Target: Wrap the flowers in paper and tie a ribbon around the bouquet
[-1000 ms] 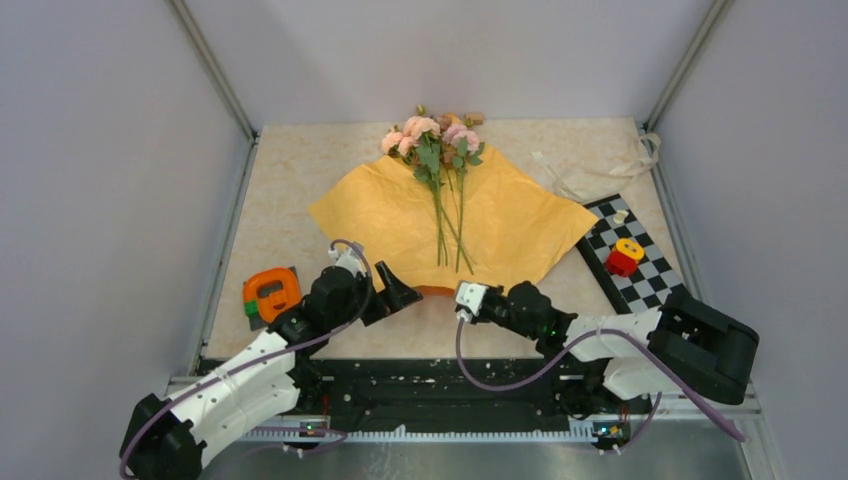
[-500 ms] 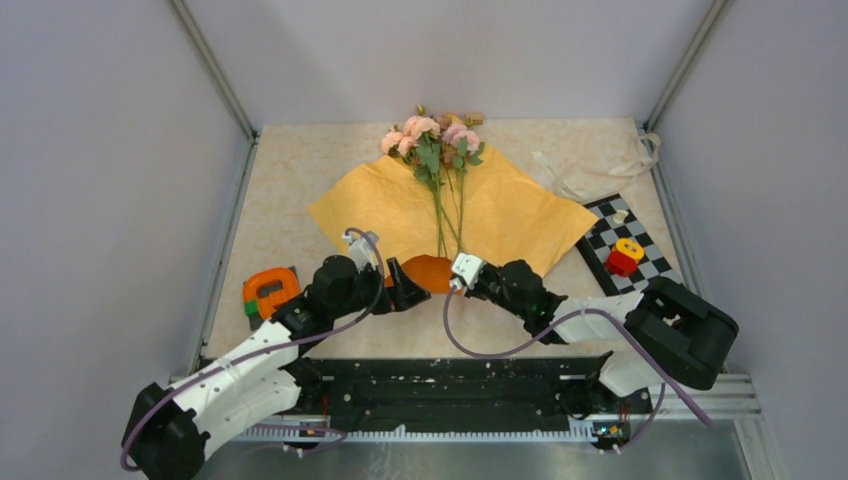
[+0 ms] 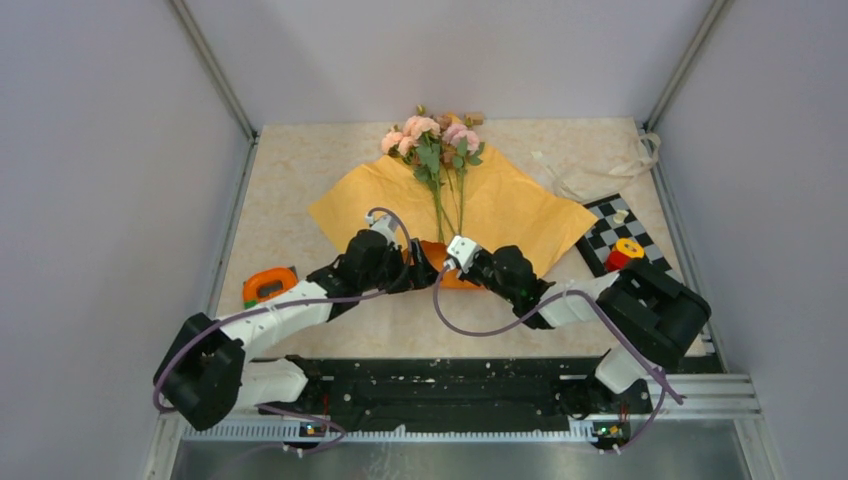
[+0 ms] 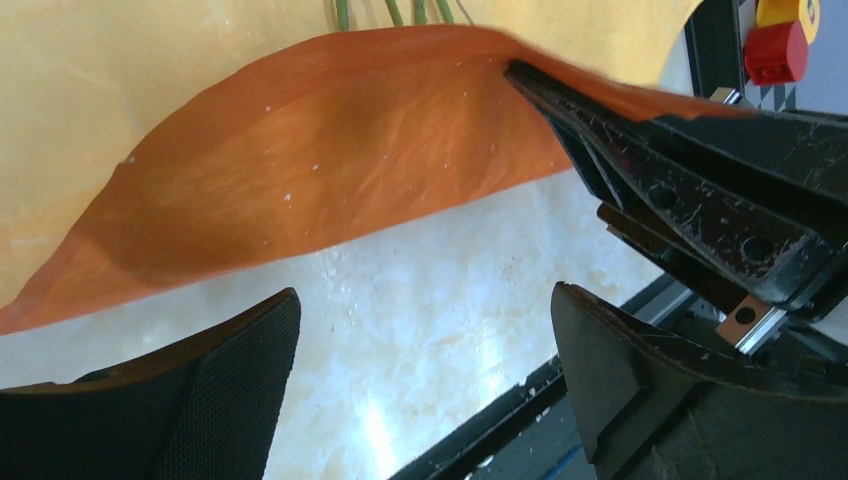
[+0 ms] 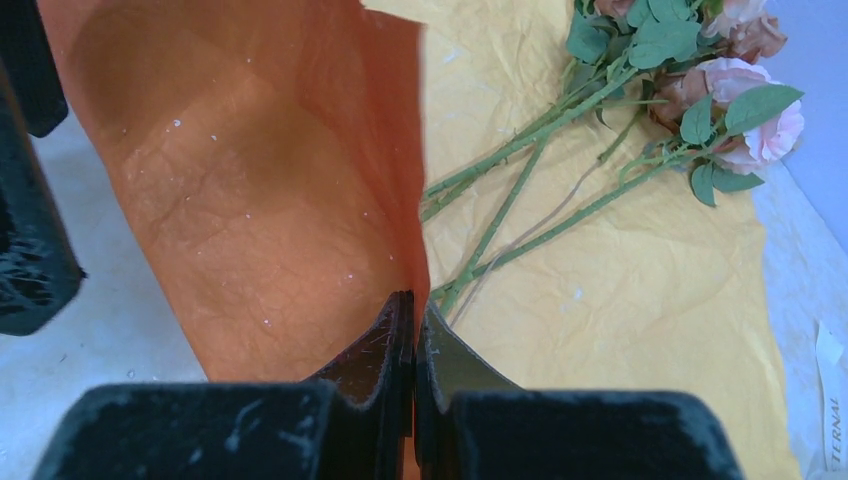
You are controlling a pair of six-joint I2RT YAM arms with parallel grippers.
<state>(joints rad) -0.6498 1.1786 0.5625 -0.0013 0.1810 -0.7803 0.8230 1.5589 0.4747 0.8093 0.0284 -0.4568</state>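
Here's the right gripper (image 5: 412,310), jaws pressed tight on the near corner of the paper (image 3: 520,215), pinching it and holding it up off the table (image 3: 290,190) so the glossy orange face curls over toward the stem ends. The rest of the sheet lies flat, pale side up. The flowers (image 3: 440,150) lie along its middle, blooms at the far edge and stems pointing back at the arms. The left gripper (image 4: 425,300) sits just beside the raised flap, fingers spread wide, gripping nothing, with bare table between them.

By my read we're early: this looks like the first fold of the wrap, and it isn't laid down yet. No cone, no bouquet. Both side wings of the sheet have yet to come round the stems. The ribbon (image 3: 648,152) lies loose at the far right of the table, right next to the paper's edge, just beyond the checkered board (image 3: 605,235), so tying is a long way off
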